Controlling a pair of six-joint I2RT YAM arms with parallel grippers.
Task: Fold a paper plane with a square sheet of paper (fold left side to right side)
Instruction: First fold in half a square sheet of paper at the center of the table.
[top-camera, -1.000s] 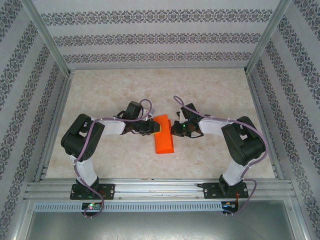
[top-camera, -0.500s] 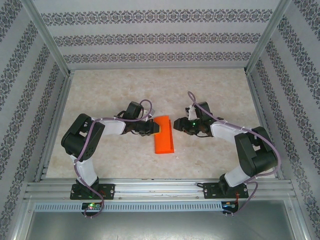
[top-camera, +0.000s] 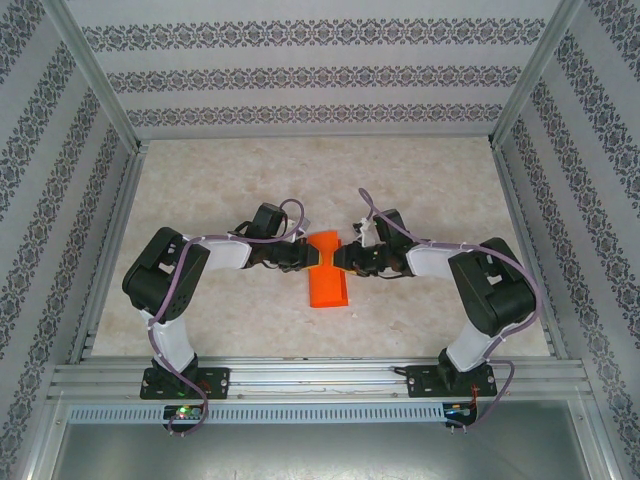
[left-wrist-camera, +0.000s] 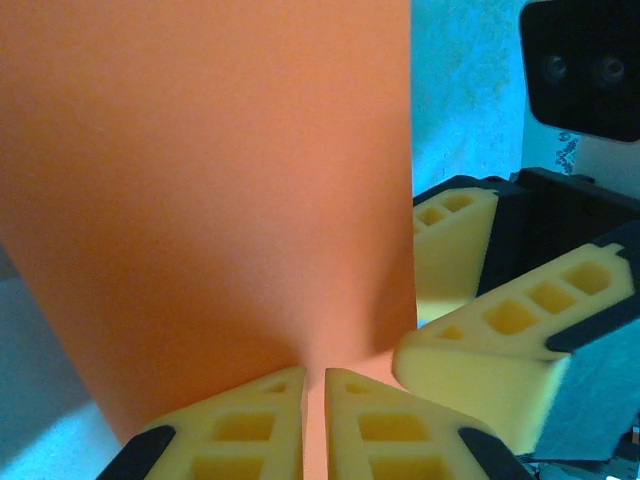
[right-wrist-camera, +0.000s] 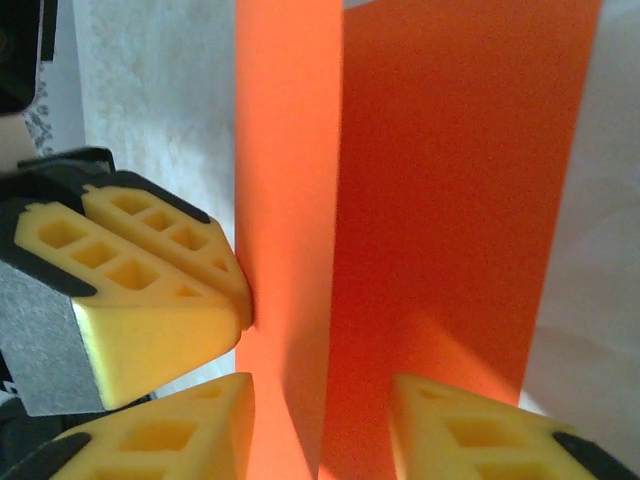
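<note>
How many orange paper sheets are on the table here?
1. The orange sheet sits centrally, between the left claw and the right claw; a second sheet layered exactly underneath could be hidden.

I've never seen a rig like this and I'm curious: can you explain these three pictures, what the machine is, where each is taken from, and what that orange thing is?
This is a robot with two arms, each ending in a two-finger gripper with yellow foam pads. The wide picture is from a fixed camera above and behind them: left arm on the left, right arm on the right. The two close-ups come from cameras on the wrists, looking past each arm's own fingers. On the table lies a sheet of orange paper, folded into a narrow rectangle. The left gripper is shut, its tips resting on top of the paper. The right gripper is open, with paper between its fingers.
</note>
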